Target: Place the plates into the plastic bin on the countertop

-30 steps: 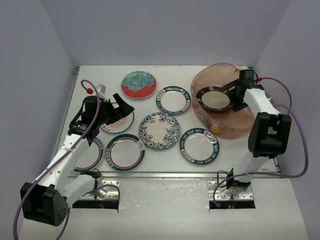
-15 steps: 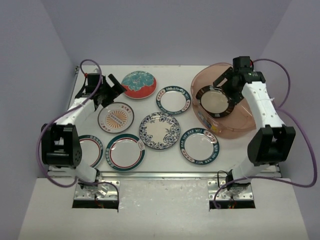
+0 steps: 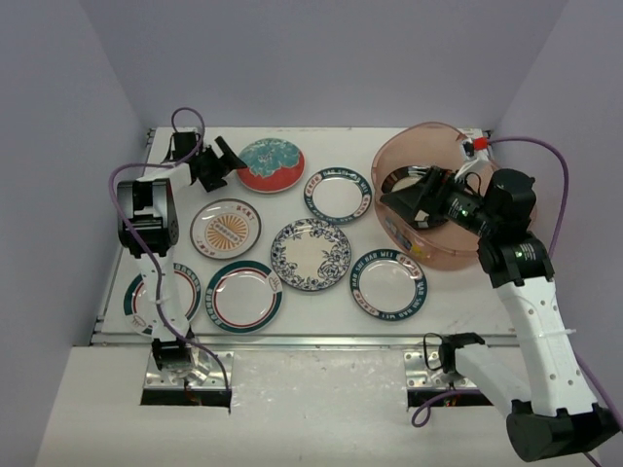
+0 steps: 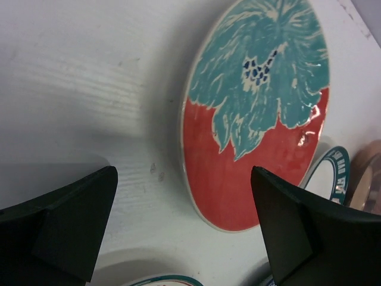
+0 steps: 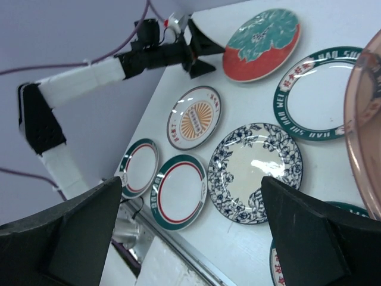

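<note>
Plates (image 3: 311, 253): seven seen flat on bench (image 3: 458, 292), one partly hidden in bin (image 3: 428, 251). Ceramic judged stiff, slick, breakable; rim to be pinched. Left jaws spread beside red-teal plate (image 4: 256, 119); right jaws spread, empty, above bin.

- Left arm (image 3: 156, 292): white links, black joints, purple cable (image 3: 114, 185) looping beside it.
- Right arm (image 3: 545, 331): same build, red-capped plug (image 3: 474, 146) beside its wrist.
- Fingers (image 4: 65, 226): black, wedge-shaped.

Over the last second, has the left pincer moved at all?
Yes. The left pincer has swung away from above the orange sunburst plate, farther from the arm bases, and now sits open beside the red-teal floral plate.
</note>
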Robot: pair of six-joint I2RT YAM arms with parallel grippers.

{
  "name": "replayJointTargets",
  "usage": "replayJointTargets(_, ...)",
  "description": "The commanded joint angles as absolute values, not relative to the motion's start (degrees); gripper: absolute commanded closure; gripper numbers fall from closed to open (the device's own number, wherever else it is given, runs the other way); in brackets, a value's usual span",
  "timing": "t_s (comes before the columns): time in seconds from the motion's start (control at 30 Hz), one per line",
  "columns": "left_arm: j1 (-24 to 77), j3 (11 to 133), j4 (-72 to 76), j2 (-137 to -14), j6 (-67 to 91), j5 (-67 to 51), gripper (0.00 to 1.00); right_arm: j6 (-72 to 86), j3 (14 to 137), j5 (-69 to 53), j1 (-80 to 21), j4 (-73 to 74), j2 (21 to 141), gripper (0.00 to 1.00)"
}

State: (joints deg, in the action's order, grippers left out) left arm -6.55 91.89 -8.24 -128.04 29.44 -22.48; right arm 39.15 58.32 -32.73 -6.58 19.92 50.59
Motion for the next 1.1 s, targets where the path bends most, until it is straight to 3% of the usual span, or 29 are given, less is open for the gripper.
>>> replayJointTargets(0.0,-6.69,99.00,-7.30,-132.89,24.72,-35.30,0.08,36.47,55.58,-43.39,-6.59,14.30,49.65,0.01)
replayJointTargets(0.07,-7.01,101.76,-8.03,-137.93,25.17,-41.17,0.13,36.47,54.55,-46.42,-6.57,13.83,49.34,0.01)
replayJointTargets(0.27,-7.06,106.82,-10.96,-143.53,26.13,-43.24,0.28,34.60,55.52,-50.54,-6.50,14.03,47.52,0.01)
replayJointTargets(0.37,-6.96,108.18,-12.00,-145.73,26.62,-43.24,0.42,34.21,56.56,-50.65,-6.50,14.72,46.69,0.01)
replayJointTargets(0.4,-6.94,108.39,-12.04,-146.06,26.83,-43.08,0.50,34.19,56.60,-50.57,-6.50,14.76,46.47,0.01)
replayJointTargets(0.5,-6.99,108.68,-11.51,-146.64,28.26,-43.33,0.91,34.28,55.94,-49.87,-6.50,14.81,46.10,0.01)
replayJointTargets(0.53,-7.06,108.66,-11.25,-146.48,28.88,-43.29,1.00,34.40,55.66,-49.56,-6.50,14.74,46.20,0.01)
replayJointTargets(0.7,-7.86,101.32,-0.09,-138.58,38.96,-44.06,1.00,36.24,54.01,-49.29,-6.50,14.08,47.43,0.01)
replayJointTargets(0.87,-8.17,86.17,22.58,-119.20,52.05,-44.57,1.00,40.64,52.91,-51.67,-6.50,8.01,48.64,0.01)
replayJointTargets(1.07,-8.03,76.88,21.67,-100.29,55.88,-42.05,1.00,42.65,56.20,-50.94,-6.50,7.62,55.87,0.01)
